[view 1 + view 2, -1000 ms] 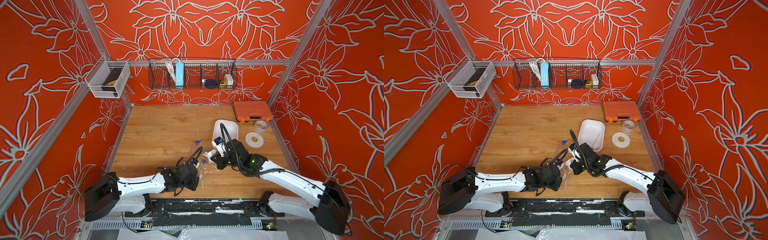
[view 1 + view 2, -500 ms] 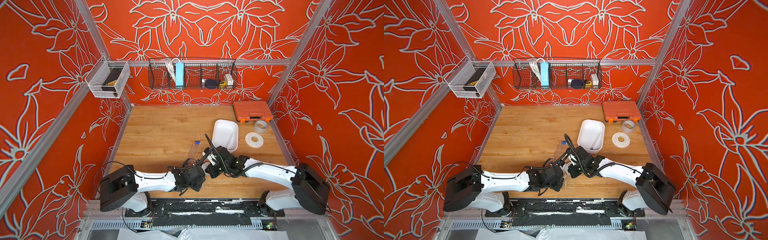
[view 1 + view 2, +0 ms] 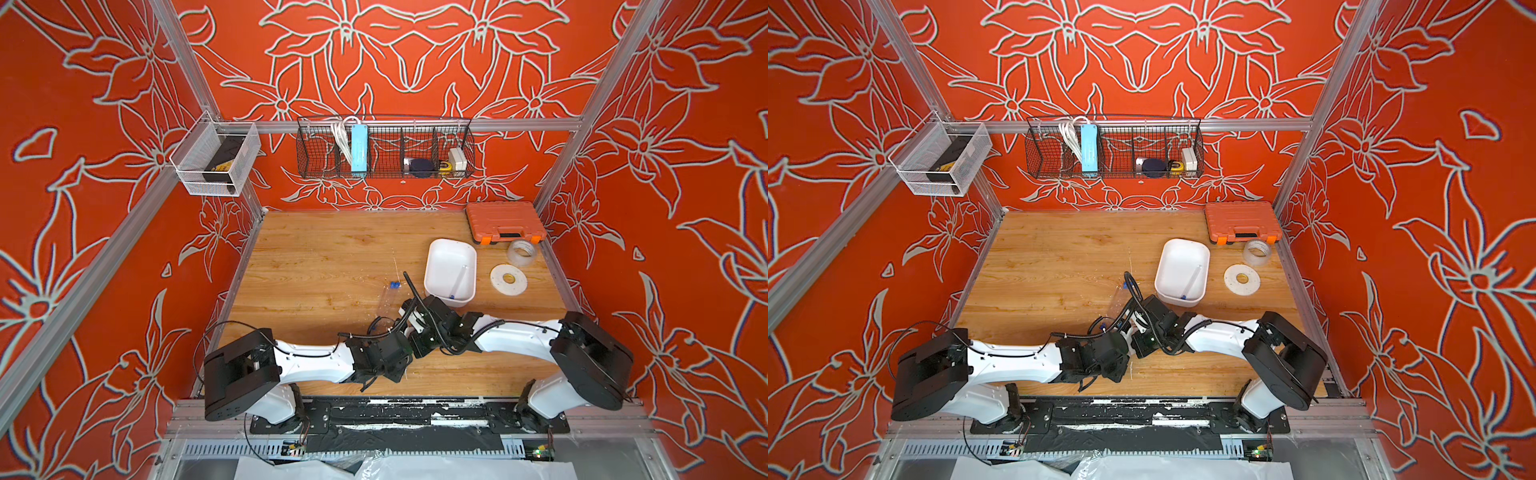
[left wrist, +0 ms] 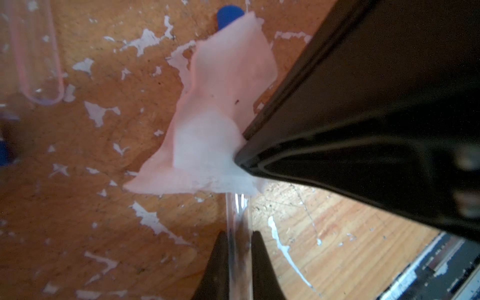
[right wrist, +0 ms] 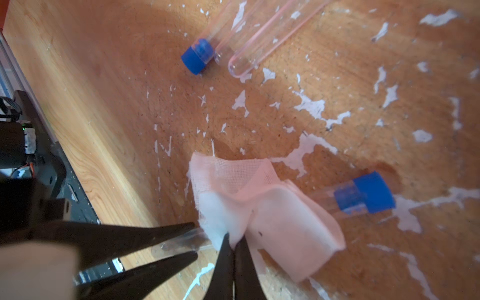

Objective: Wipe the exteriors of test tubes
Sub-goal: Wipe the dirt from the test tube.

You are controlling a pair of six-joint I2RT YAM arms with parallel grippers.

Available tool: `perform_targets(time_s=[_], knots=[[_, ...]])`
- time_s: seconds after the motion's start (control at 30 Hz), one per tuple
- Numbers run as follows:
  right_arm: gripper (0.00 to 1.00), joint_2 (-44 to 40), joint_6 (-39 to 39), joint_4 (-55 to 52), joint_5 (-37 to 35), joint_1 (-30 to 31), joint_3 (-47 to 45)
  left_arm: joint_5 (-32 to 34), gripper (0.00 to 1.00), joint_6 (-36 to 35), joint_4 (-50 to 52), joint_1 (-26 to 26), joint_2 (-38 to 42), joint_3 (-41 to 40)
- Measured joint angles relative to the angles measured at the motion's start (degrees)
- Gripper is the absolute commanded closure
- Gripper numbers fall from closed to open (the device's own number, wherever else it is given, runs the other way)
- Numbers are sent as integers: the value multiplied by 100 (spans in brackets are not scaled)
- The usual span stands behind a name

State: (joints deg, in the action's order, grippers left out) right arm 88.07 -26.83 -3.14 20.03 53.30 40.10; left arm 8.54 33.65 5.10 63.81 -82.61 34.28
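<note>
Left hand is clamped on a clear test tube. Right hand pinches white gauze folded over it.

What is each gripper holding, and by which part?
Left gripper: test tube, by its uncapped end. Right gripper: white gauze, pinched at one edge.

Tub right of centre, 1 test tube in it; case behind; flat tape roll right of tub.

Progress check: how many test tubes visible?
5. One tube in the left pincer, under the right pincer's gauze; three tubes side by side on the table; one tube in the white tray. Arms may hide more.
</note>
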Motion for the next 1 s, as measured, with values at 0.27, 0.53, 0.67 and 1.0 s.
perform_targets(time_s=[0.27,0.53,0.67,1.0], knots=[[100,50,48,-50,-90,-9,81,87,90,9,-52,0,-83,44],[100,168,232,-227,-94,-282,269,92,90,66,-136,0,-83,7],[100,168,374,-363,-96,-507,313,118,90,72,-195,0,-83,-20],[100,168,680,-739,-138,-922,400,151,91,90,-251,2,-87,-33]])
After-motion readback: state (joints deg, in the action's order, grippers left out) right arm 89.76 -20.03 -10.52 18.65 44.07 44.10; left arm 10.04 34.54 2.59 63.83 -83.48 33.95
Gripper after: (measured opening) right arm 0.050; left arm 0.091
